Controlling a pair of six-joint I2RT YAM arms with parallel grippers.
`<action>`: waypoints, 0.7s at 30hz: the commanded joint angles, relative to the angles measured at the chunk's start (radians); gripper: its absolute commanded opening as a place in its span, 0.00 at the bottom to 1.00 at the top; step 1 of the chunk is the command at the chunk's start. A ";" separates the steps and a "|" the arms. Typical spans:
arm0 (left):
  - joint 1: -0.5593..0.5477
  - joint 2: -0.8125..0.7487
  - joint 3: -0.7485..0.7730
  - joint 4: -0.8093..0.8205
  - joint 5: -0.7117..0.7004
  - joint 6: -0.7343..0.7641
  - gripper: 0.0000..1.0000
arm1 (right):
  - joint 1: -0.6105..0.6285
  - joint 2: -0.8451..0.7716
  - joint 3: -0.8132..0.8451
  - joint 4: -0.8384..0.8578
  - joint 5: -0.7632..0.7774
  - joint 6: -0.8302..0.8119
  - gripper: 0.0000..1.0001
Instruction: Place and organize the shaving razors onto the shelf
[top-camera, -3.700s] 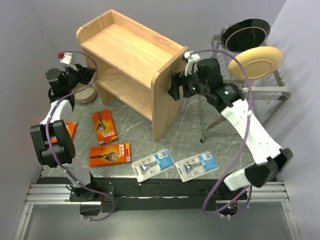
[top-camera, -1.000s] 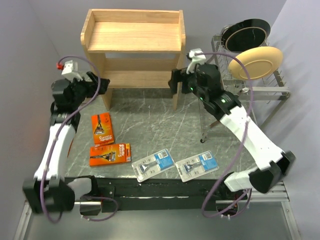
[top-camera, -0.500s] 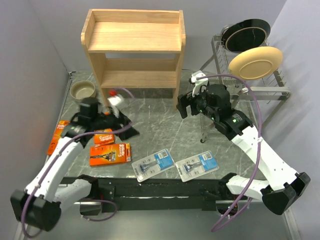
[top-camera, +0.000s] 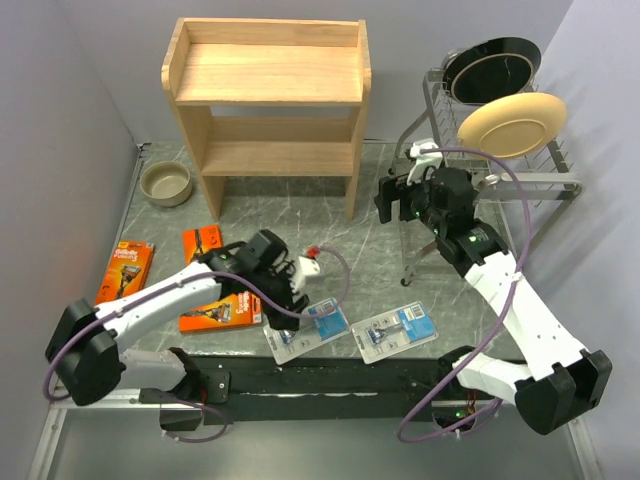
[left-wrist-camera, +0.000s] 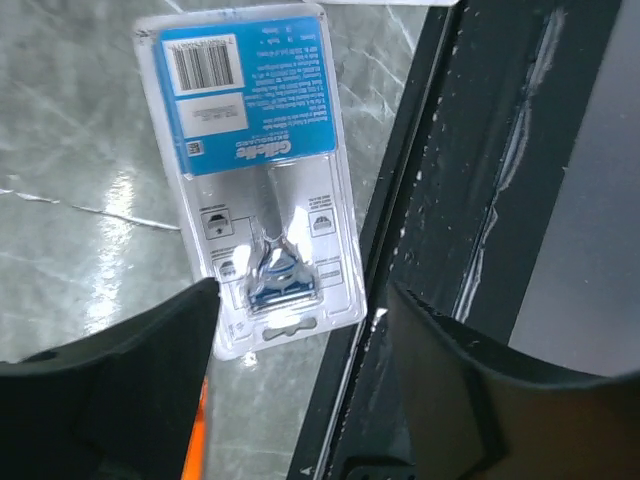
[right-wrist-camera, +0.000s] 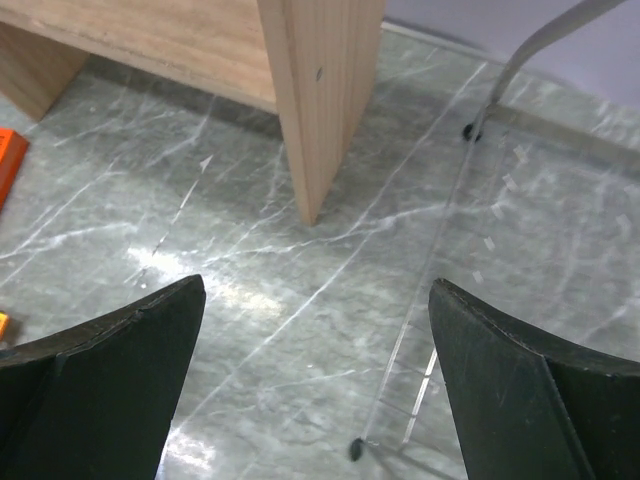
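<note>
Spread wide and empty, the left gripper (left-wrist-camera: 300, 298) should pinch the clear blue-carded blister razor pack (left-wrist-camera: 255, 170) across its width, by the near edge of the table (top-camera: 300, 215).

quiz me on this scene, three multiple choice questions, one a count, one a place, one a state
1. How many orange packs are there?
A one
B three
C five

2. The left gripper hovers over:
A an orange pack
B a blister pack
C neither kind

3. The right gripper is:
A open and empty
B shut on an orange pack
C shut on a blister pack

Answers:
1 B, three show in the top view, one partly covered.
2 B, the left wrist view shows the clear pack's end between its jaws.
3 A, the right wrist view shows its jaws wide apart with nothing held.
</note>
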 joint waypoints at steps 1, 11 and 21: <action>-0.061 0.062 0.006 0.074 -0.160 -0.088 0.69 | -0.009 -0.022 -0.022 0.115 0.000 0.074 1.00; -0.182 0.155 0.012 0.122 -0.324 -0.156 0.66 | -0.012 -0.135 -0.070 0.101 -0.097 0.074 1.00; -0.202 0.247 0.041 0.093 -0.341 -0.171 0.59 | -0.007 -0.243 -0.025 0.118 -0.302 0.205 0.99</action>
